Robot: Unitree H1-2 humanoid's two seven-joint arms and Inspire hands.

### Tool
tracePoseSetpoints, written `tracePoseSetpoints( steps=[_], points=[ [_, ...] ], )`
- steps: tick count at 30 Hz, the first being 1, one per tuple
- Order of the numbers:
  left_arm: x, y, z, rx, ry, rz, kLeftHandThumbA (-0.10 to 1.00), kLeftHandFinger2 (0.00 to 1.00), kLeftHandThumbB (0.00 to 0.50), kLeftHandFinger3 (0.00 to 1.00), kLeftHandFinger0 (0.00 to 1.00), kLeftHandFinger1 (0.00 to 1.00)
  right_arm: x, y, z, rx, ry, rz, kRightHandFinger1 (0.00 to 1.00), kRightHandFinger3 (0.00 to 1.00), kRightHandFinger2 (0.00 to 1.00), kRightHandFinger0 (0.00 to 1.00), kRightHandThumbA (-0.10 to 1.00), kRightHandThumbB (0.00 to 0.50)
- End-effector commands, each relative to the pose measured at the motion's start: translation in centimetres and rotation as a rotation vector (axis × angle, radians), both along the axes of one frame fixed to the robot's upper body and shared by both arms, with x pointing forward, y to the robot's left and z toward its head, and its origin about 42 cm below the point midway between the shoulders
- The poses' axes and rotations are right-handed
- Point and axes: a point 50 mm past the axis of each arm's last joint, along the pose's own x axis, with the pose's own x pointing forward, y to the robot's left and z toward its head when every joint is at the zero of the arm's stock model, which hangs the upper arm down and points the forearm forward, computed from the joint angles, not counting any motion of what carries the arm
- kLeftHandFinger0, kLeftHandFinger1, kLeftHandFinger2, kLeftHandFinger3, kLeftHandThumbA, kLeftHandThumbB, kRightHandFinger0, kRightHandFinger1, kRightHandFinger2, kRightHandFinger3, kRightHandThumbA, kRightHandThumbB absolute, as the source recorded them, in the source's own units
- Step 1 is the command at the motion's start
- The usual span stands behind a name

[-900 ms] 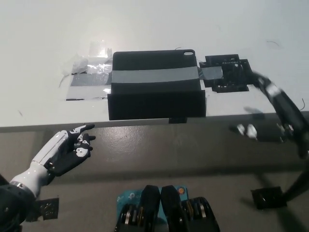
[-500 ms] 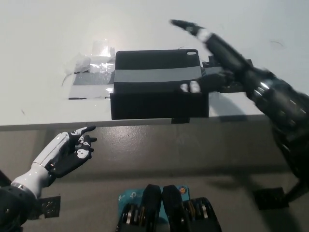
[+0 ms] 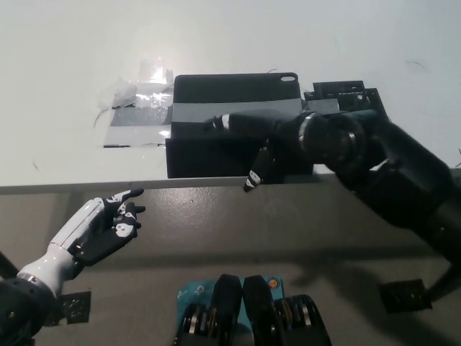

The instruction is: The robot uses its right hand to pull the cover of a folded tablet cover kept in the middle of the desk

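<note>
A black folded tablet cover (image 3: 216, 90) lies on the white desk (image 3: 230, 36) near its front edge, held down by a band of grey tape. My black right hand (image 3: 270, 140) hovers over the cover's front part, fingers spread, one reaching left over the tape and one pointing down past the desk edge. It holds nothing that I can see. My white left hand (image 3: 101, 227) rests below the desk edge at the lower left, fingers loosely apart and empty.
Crumpled clear tape (image 3: 133, 97) sticks to the desk left of the cover. A black taped patch (image 3: 349, 94) sits at the cover's right end. The desk's front edge (image 3: 144, 186) runs across the middle; grey floor lies below.
My right arm has swung from the lower right up over the desk and has come down toward the cover's front part. The left hand has stayed put.
</note>
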Motion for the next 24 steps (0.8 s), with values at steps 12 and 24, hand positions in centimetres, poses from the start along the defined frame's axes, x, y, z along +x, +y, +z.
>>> tracePoseSetpoints(
  steps=[12,24],
  points=[
    [-0.2,0.3,1.1,0.012,-0.026,-0.009,1.00,0.96,0.114,1.00,0.77,0.85,3.9,0.5,1.6,-0.096,-0.094,-0.148,1.00,1.00,1.00,1.00,1.00,0.500],
    [-0.1,0.3,1.2,0.008,-0.033,-0.010,1.00,0.96,0.115,1.00,0.78,0.85,4.4,-0.8,-1.2,-0.074,-0.054,-0.217,1.00,1.00,1.00,1.00,1.00,0.500]
  ],
)
